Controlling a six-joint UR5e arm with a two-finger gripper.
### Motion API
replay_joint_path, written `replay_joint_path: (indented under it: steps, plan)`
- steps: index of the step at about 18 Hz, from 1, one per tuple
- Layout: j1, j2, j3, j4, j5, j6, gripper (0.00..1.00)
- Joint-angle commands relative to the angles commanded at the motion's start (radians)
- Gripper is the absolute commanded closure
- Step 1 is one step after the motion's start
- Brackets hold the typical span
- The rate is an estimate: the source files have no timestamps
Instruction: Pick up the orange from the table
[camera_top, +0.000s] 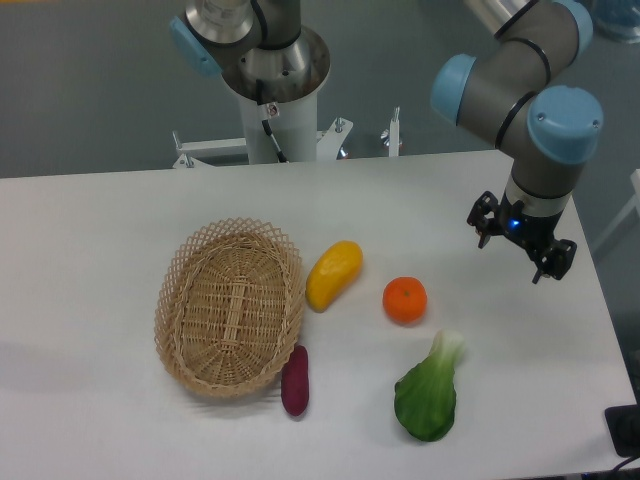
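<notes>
Orange (405, 300) lies on the white tabletop (90, 220), between the yellow fruit (334, 274) and the green leafy vegetable (429, 396); the hand (516, 252) hangs above the tabletop to the right of the orange and further back, well apart from it; its fingers are spread and hold nothing; a woven basket (229, 308) stands at the left.

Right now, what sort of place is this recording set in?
Probably a robotics lab test bench: a UR5e arm with its gripper over a bare white table, the arm's pedestal base bolted behind it, and produce props like the orange beside a wicker basket.
</notes>
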Motion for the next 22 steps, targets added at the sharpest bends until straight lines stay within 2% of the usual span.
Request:
replay_joint_path:
  steps: [7,14,18,20,22]
  plan:
    - [-0.003,0.0,-0.005,0.0,0.0,-0.017,0.0]
    - [-0.011,0.005,-0.038,0.008,0.0,-0.086,0.0]
    - [-0.046,0.006,-0.067,0.009,0.021,-0.132,0.0]
    - [-0.061,0.003,-0.089,0.014,0.025,-0.179,0.0]
    - [-0.106,-0.014,-0.091,0.012,0.023,-0.318,0.0]
